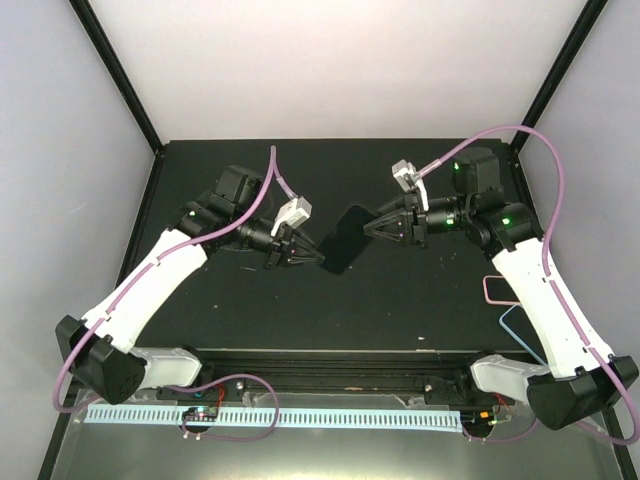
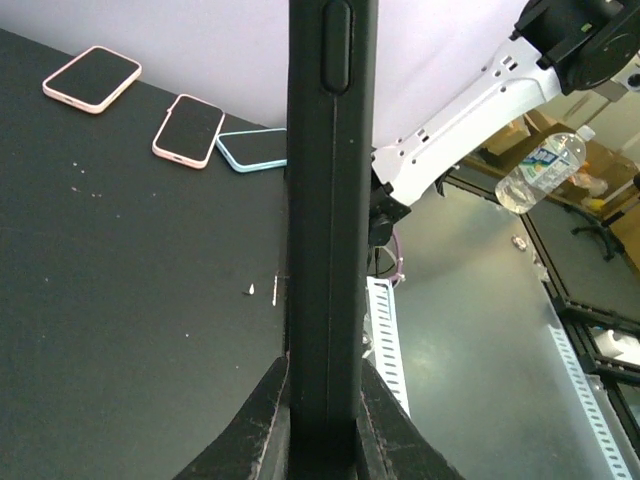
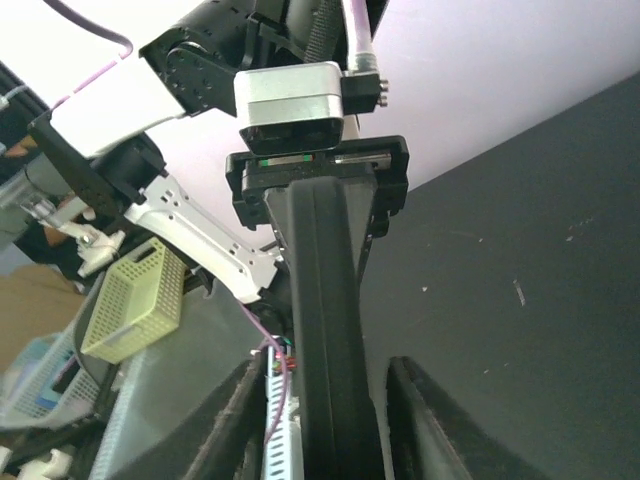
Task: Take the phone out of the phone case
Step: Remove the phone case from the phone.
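Note:
A black phone case [image 1: 345, 240] hangs in the air over the middle of the table, between my two grippers. The left gripper [image 1: 305, 257] is shut on its near-left end. In the left wrist view both fingers press the case's [image 2: 330, 200] narrow edge, which has a side button near the top. The right gripper [image 1: 370, 228] straddles the far-right end. In the right wrist view its fingers [image 3: 230, 420] stand apart from the case [image 3: 325, 300], with a gap on each side. I cannot tell the phone from the case in these edge-on views.
Several other cases lie at the table's right edge: two pink ones [image 2: 92, 78] [image 2: 188, 130] and a light blue one [image 2: 255, 148], also visible from above as the pink case [image 1: 497, 288]. Off the table are a water bottle [image 2: 535, 170] and a yellow basket [image 3: 135, 300].

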Robot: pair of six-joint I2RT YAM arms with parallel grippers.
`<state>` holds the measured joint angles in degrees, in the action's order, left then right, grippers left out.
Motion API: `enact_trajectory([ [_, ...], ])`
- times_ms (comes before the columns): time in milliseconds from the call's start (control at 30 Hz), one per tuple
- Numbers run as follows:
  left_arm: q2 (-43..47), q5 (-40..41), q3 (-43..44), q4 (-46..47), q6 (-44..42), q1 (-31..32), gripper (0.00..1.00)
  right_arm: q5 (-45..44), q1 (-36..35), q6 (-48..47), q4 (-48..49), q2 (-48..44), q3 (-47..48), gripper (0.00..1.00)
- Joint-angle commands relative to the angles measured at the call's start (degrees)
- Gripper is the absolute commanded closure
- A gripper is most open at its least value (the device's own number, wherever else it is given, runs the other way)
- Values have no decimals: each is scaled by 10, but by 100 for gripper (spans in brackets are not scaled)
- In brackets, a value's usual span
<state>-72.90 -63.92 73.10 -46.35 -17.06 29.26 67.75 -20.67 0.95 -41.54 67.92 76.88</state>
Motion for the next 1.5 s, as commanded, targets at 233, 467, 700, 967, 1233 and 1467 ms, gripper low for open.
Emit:
enact_trajectory([
  [233,-23,-12,57,-22,-48,-3,99,-1,-5,-11,-13,31,12,98],
  [467,-17,4,64,-53,-61,-29,52,15,1,-27,-27,45,35,99],
  [700,-12,-44,55,-106,-107,-88,34,72,23,-33,-34,69,52,99],
  [967,55,-49,-44,-4,-39,-90,34,135,27,-50,-25,63,24,99],
  [1233,71,-67,-71,44,19,-80,38,126,28,21,64,30,-35,99],
  [1467,70,-49,-80,71,45,-62,39,118,28,37,73,38,-32,99],
])
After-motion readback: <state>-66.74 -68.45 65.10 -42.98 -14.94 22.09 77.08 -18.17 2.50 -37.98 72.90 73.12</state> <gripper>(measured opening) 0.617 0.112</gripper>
